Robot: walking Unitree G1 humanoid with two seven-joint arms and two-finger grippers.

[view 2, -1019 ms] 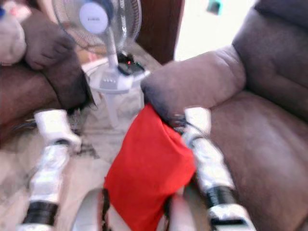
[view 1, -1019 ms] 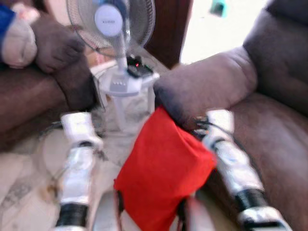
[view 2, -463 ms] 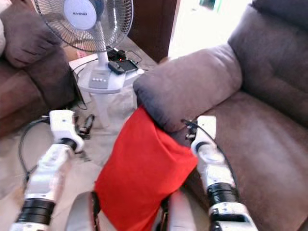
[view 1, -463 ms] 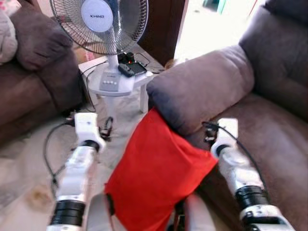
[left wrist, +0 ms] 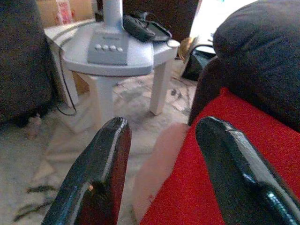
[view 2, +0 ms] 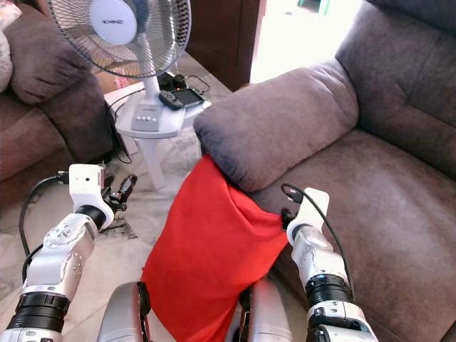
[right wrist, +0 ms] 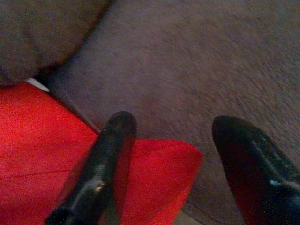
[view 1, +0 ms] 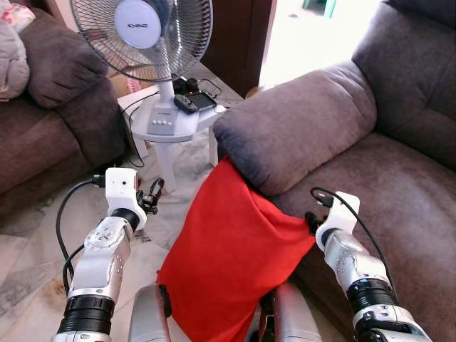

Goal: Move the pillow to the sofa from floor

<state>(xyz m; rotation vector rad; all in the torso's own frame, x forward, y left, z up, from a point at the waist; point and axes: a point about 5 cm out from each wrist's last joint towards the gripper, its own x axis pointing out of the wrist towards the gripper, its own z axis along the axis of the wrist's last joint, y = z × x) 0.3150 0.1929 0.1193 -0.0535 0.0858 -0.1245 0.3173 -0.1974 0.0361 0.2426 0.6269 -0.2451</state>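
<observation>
Red pillow (view 1: 231, 271) — one, leaning on brown sofa (view 1: 399, 164); one fan (view 1: 142, 32).

Plump red fabric pillow (view 1: 235, 271) — standing tilted, top corner tucked under the padded arm of the brown-grey upholstered sofa (view 1: 399, 164), one side corner resting on the seat edge — partly off the floor.

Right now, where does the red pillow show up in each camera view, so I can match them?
Left eye view: red pillow low centre, between both arms, its top corner under the sofa armrest.
Right eye view: same, slightly further left.
Left wrist view: lower right, beside the left gripper.
Right wrist view: lower left, its corner between the right gripper fingers.
Shared landmark: the sofa armrest.
</observation>
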